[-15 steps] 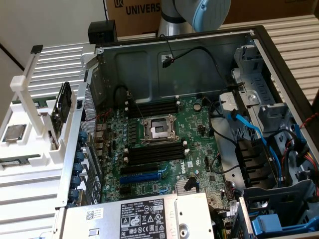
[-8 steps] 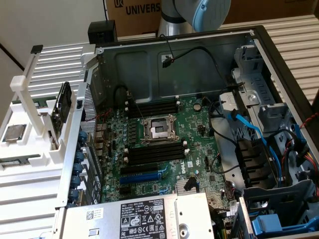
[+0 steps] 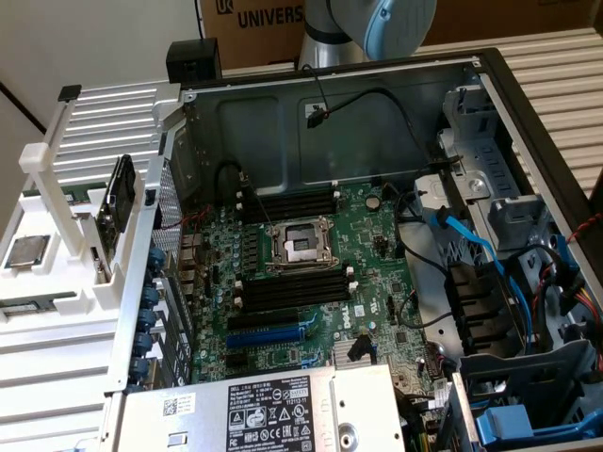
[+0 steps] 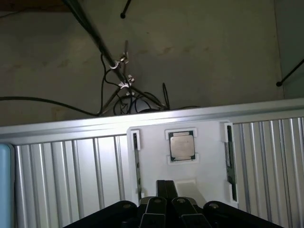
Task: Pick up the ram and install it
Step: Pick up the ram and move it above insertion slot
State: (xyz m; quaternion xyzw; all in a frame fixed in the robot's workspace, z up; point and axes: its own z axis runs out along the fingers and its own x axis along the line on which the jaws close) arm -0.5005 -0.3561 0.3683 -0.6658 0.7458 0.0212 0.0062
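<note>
Gripper [image 4: 166, 190]: fingers pressed together, holding nothing, poised over white holder [image 4: 204, 142]; ram [image 4: 230, 159]: on edge in a side groove of holder, beside CPU [image 4: 182, 145], probably so its long edge can be pinched; not yet lifted; motherboard [image 3: 311, 273] slots bare.

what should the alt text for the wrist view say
The shut claw hovers above a white holder with a square silver CPU chip at its centre and a thin ram stick on edge in a slot on either side. The holder sits on ribbed metal; beyond it, cables lie on the floor.
</note>
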